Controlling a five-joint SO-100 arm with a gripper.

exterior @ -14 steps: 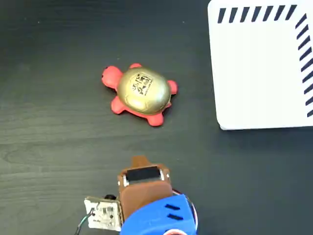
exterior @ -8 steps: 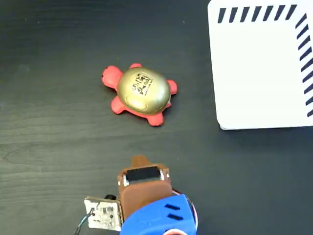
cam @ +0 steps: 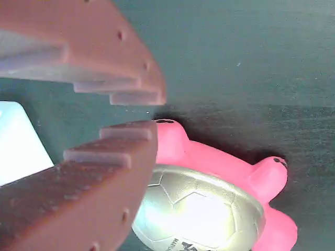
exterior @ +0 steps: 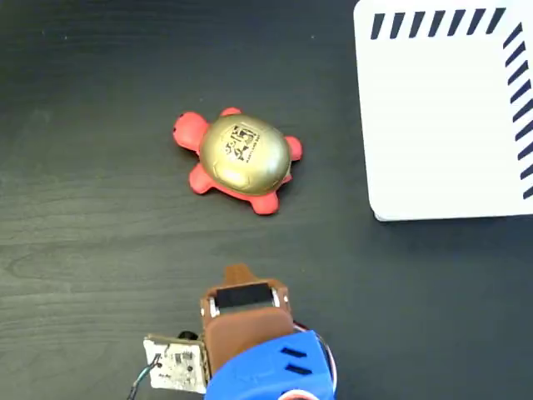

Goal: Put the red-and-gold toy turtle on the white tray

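The red-and-gold toy turtle [exterior: 241, 158] lies on the dark table left of centre, gold shell up, its head toward the left. In the wrist view the turtle [cam: 209, 204] fills the lower right, just beyond the jaw tips. The white tray [exterior: 450, 108], with black stripes along its top and right edges, sits at the top right with nothing on it; a corner of the tray [cam: 15, 141] shows at the wrist view's left. My brown gripper [exterior: 238, 273] hovers below the turtle, well apart from it. The gripper [cam: 157, 112] is shut to a thin slit and holds nothing.
The arm's blue body [exterior: 266, 371] and a small circuit board [exterior: 173, 362] occupy the bottom edge of the fixed view. Bare dark wood-grain table [exterior: 83, 233] surrounds the turtle and separates it from the tray.
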